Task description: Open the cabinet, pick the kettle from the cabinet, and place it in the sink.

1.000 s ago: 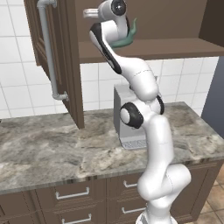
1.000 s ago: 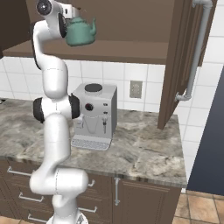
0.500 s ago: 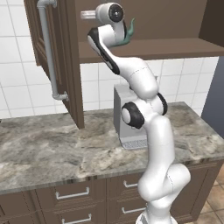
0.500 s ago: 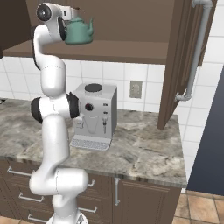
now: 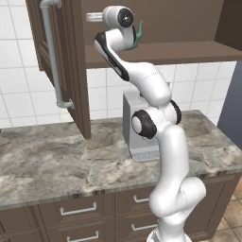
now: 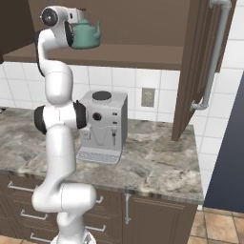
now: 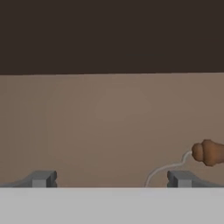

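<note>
The cabinet stands open, its left door (image 5: 71,61) and right door (image 6: 193,62) swung outward. On its shelf (image 6: 138,52) sits the teal kettle (image 6: 86,37), upright; in the left base view only its spout (image 5: 138,35) peeks from behind my wrist. My gripper (image 7: 112,179) is open and reaches into the cabinet just above the kettle, facing the back wall. In the hand view the kettle's thin wire handle rises past my right fingertip (image 7: 181,178) to its brown top (image 7: 209,152), which lies outside the jaws. Nothing is held. The sink is out of view.
A grey coffee machine (image 6: 102,126) stands on the marbled counter (image 5: 56,160) right below the shelf, beside my arm. Long silver bar handles (image 5: 52,52) hang on the open doors. Brown drawers (image 5: 78,208) run under the counter.
My hand has sunk slightly toward the kettle. The jaws have stayed open and the kettle has shifted a little.
</note>
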